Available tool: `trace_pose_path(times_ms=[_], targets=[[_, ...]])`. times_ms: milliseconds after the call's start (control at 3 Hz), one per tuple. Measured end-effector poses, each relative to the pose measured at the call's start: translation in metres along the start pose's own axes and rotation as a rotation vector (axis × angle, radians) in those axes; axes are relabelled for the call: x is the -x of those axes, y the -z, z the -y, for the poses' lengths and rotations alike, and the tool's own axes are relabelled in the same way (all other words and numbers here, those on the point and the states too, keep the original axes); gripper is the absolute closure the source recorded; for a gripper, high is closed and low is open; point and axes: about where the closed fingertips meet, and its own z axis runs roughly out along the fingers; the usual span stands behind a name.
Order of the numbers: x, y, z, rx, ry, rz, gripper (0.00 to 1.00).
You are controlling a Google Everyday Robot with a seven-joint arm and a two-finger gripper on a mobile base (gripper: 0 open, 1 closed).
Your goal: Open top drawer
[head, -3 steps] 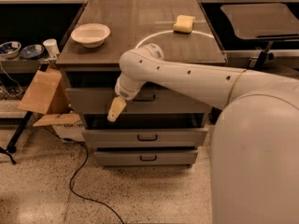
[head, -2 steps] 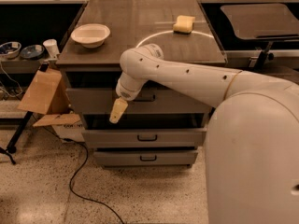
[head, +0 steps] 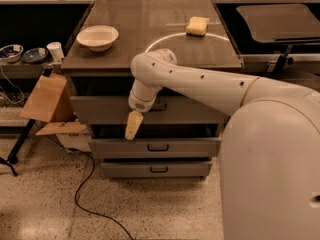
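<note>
Hanging down from the white arm point(head: 210, 84), the gripper point(head: 132, 125) is in front of the top drawer point(head: 192, 111), at the lower part of its grey front and left of the middle. Its pale yellow tip points to the floor and reaches over the dark gap between this drawer and the second drawer point(head: 185, 147). Whether the gripper is wide or narrow, I cannot tell from this side, and I also cannot tell if it touches the drawer front.

The top drawer sits directly under the cabinet top point(head: 130, 19). Its front is wider than the two lower fronts and stands a little forward of them, with a dark gap above it. Its dark handle point(head: 162, 106) shows only partly, just right of the wrist. The third drawer point(head: 130, 169) is the lowest one, and it looks closed, but the second drawer looks partly open.

On the cabinet top there is a white bowl point(head: 97, 36) at the left and a yellow sponge point(head: 197, 26) at the far right, well apart from each other. A cardboard box point(head: 47, 101) leans beside the cabinet on the left. A black cable point(head: 82, 196) lies on the speckled floor. The big white robot body point(head: 272, 169) fills the right lower corner.
</note>
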Motion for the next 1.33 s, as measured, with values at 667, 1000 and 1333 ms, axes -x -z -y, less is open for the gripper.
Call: trace_pose_path(times_ms=[667,1000,1333], targets=[[-0.047,0.018,-0.031,0.050,0.035,-0.096,0.00],[-0.053,0.021,-0.036,0.057,0.039,-0.110,0.00],[-0.079,0.032,-0.060,0.104,0.057,-0.180,0.00]])
